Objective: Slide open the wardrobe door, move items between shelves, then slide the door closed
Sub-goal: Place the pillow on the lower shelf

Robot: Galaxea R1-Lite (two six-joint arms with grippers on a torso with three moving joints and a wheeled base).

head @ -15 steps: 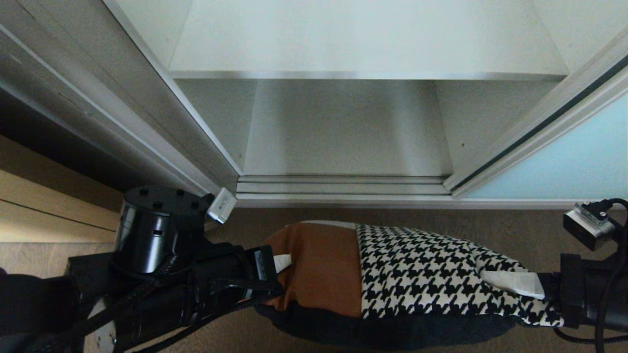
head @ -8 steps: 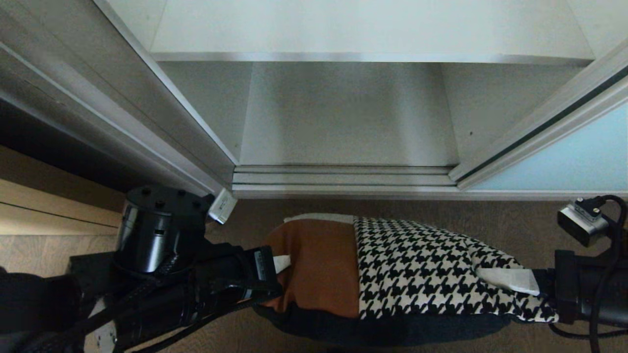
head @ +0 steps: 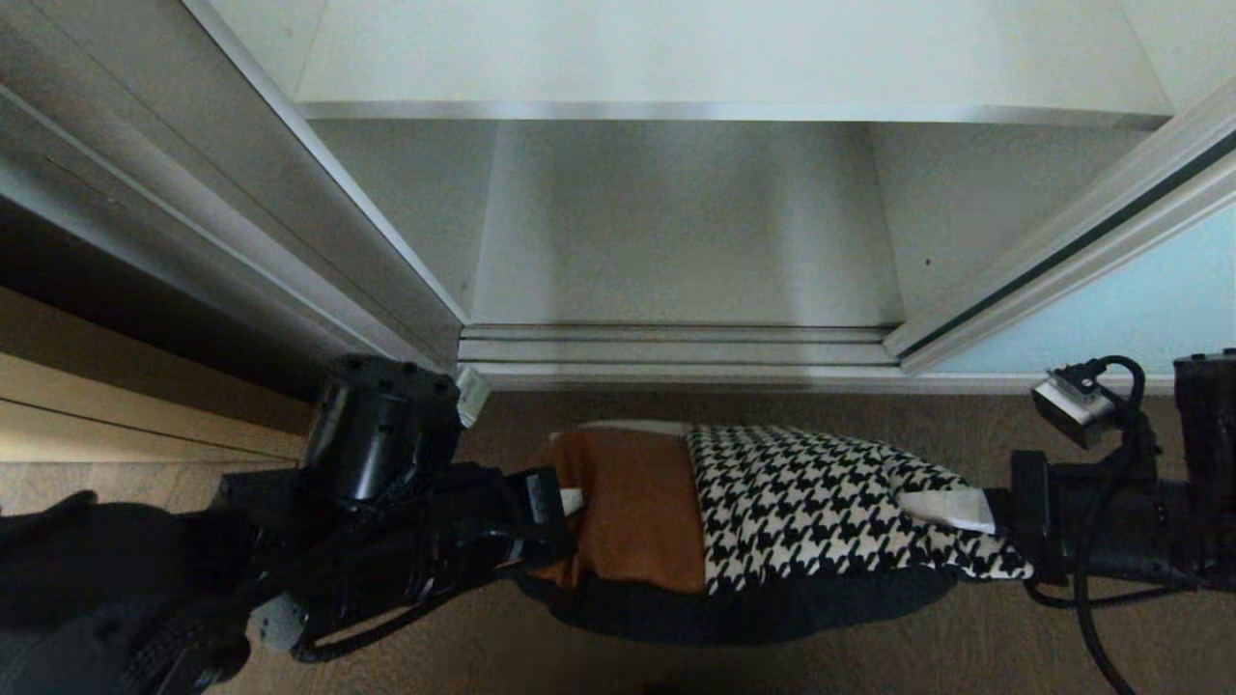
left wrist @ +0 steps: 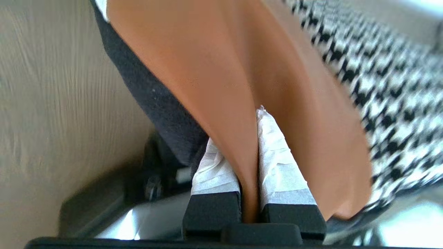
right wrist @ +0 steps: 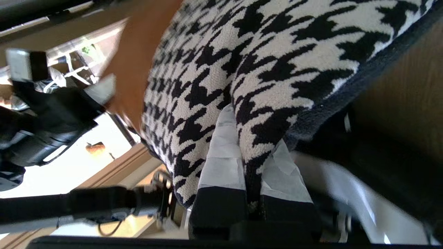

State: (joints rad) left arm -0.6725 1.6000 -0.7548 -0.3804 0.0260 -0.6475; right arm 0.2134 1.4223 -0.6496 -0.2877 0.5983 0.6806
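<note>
- The white-walled wardrobe compartment (head: 676, 232) stands open, with the sliding wardrobe door of frosted pale aqua glass in a thin silvery frame (head: 1139, 309) pushed off to the right. The way in is clear, so the step in hand looks like carrying the cushion in onto a shelf.
- The bottom white laminate shelf (head: 686, 241) lies bare just behind the silvery floor track (head: 676, 349); the upper white shelf (head: 715, 53) sits above it. Lift enough to clear the track lip before pushing forward.
- The rectangular cushion, half black-and-white houndstooth with a rust-brown patch and black edging (head: 772, 502), hangs in front of the opening over the brown floor (head: 966, 434), stretched between both arms. Keep it level and centred on the opening, since the shelf looks only a little wider.
- The left gripper (left wrist: 249, 152) is pinched tight on the rust-brown end.
- The right gripper (right wrist: 251, 145) is clamped on the houndstooth end. Move both together so the fabric neither sags nor slips out.
</note>
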